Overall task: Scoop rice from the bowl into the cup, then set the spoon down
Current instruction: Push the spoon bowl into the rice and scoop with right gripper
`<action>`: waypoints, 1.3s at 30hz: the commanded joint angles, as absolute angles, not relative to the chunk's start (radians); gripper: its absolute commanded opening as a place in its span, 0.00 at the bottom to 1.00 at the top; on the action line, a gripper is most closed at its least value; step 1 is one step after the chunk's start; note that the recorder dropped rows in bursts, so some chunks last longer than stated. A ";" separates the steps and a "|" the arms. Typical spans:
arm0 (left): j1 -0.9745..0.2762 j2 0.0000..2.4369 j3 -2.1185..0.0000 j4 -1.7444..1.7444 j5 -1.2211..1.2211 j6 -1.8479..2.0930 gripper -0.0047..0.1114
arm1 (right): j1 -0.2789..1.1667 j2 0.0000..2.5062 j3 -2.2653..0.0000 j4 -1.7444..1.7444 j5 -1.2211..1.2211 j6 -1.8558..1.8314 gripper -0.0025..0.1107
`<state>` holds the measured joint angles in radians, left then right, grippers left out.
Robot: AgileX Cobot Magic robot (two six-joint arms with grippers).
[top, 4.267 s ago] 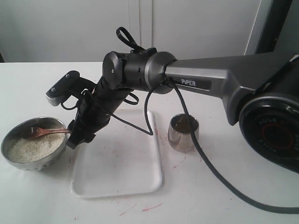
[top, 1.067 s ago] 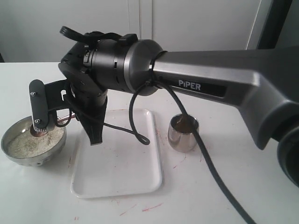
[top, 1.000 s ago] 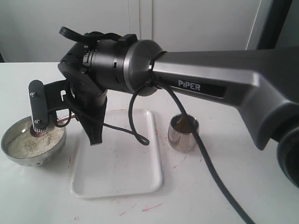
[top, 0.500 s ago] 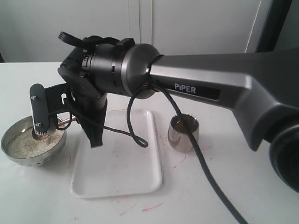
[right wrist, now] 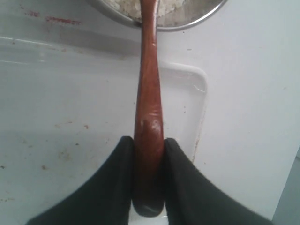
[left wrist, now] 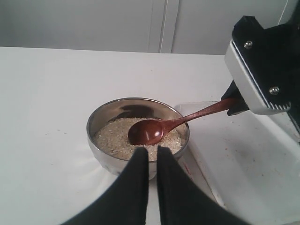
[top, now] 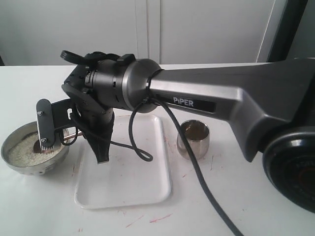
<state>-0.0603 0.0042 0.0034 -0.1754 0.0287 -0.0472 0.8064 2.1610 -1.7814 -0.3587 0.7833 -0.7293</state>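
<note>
The shiny metal bowl (top: 19,164) stands at the table's left with white rice (top: 22,150) in it. The wooden spoon (left wrist: 147,132) has its oval end resting on the rice (left wrist: 112,138) in the bowl (left wrist: 101,124), with no grains in it. My right gripper (right wrist: 149,145) is shut on the spoon's handle (right wrist: 149,108) just beside the bowl rim (right wrist: 187,21). In the exterior view this gripper (top: 86,135) reaches across over the tray's left edge. My left gripper (left wrist: 152,154) is slightly open and empty, just short of the bowl. The steel cup (top: 193,139) stands right of the tray.
A white tray (top: 128,182) lies between bowl and cup, under my right wrist; the tray (left wrist: 243,159) also shows in the left wrist view. The right arm's long grey link (top: 221,98) and a hanging black cable (top: 197,172) cross above the cup. Red marks dot the table.
Since 4.3 s ago my right wrist has rolled. In the last second it sank slightly and shifted right, the spoon's end staying on the rice.
</note>
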 commanded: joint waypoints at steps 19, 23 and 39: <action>-0.063 0.000 0.000 -0.185 0.024 -0.049 0.16 | 0.807 2.160 -1.784 -0.204 0.798 -0.706 0.02; -0.063 0.000 0.000 -0.185 0.024 -0.049 0.16 | 0.807 2.160 -1.784 -0.170 0.798 -0.681 0.02; -0.063 0.000 0.000 -0.185 0.024 -0.049 0.16 | 0.778 2.160 -1.784 -0.014 0.833 -0.511 0.02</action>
